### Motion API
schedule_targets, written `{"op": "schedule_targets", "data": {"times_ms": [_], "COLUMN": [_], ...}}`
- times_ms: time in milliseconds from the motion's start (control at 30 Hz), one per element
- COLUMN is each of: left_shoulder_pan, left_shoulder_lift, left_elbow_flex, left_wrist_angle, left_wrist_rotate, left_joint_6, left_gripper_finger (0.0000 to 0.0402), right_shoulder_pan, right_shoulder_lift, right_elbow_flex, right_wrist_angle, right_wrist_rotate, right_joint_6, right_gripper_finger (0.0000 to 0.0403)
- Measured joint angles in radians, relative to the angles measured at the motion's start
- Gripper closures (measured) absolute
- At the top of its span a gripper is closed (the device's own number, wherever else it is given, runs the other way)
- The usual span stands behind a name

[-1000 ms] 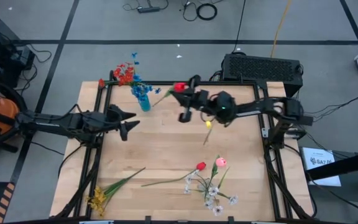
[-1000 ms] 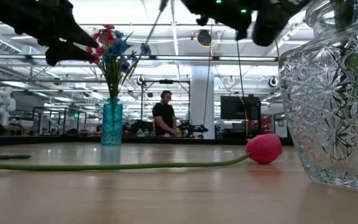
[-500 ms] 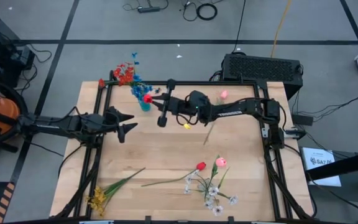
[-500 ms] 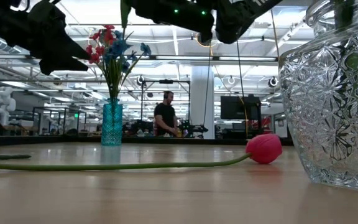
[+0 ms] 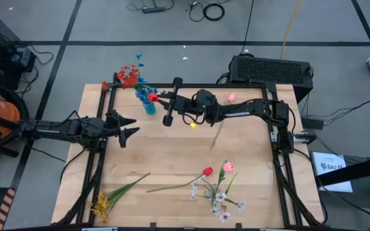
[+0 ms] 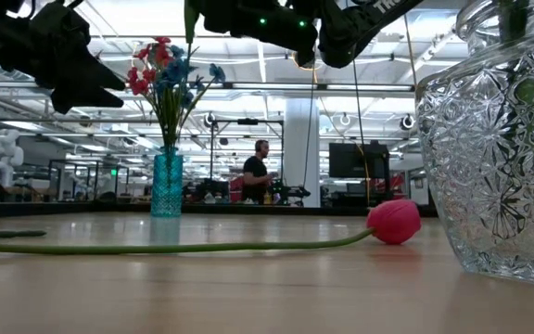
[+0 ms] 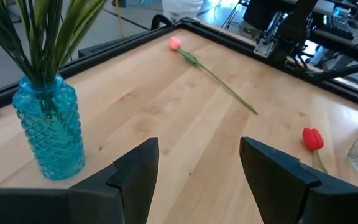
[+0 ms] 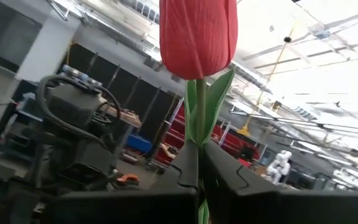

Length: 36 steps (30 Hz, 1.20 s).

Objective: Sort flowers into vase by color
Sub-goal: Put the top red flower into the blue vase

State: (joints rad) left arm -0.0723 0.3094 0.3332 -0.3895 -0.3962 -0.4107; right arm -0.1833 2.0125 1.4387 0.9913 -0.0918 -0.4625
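Right wrist view has the right end effector (image 8: pixel 199 168) clamped tight on a red tulip (image 8: pixel 198 34) stem, bud up, hovering right by the teal vase (image 5: pixel 149 106) at the surface's far edge; left end effector (image 7: pixel 194 171) hangs near it, fingers wide apart, empty

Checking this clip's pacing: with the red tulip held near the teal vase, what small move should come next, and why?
Probably lower the right hand so the red tulip stem enters the teal vase. The hand is shut on the stem, the bud sits right by the vase's red and blue flowers, and the open left hand waits clear.
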Motion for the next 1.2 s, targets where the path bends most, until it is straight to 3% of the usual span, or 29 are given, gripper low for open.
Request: {"op": "schedule_targets", "data": {"times_ms": [700,933,1200], "left_shoulder_pan": [0.0,0.0,0.0], "left_shoulder_lift": [-0.005,-0.005,-0.005], "left_elbow_flex": [0.0,0.0,0.0], "left_wrist_angle": [-0.018,-0.018,-0.018], "left_wrist_rotate": [-0.001,-0.001,-0.001], "left_joint_6": [0.0,0.002,0.007], "left_gripper_finger": [0.0171,0.0171,0.0171], "right_shoulder_pan": [-0.025,-0.029,-0.029], "right_shoulder_lift": [0.068,0.068,0.068], "right_elbow_flex": [0.004,0.004,0.004], "right_wrist_angle": [0.052,-0.023,-0.081], "right_wrist_rotate": [-0.008,0.059,0.06], "right_joint_6": [0.1,0.139,0.162], "right_gripper_finger": [0.0402,0.0402,0.0402]}}
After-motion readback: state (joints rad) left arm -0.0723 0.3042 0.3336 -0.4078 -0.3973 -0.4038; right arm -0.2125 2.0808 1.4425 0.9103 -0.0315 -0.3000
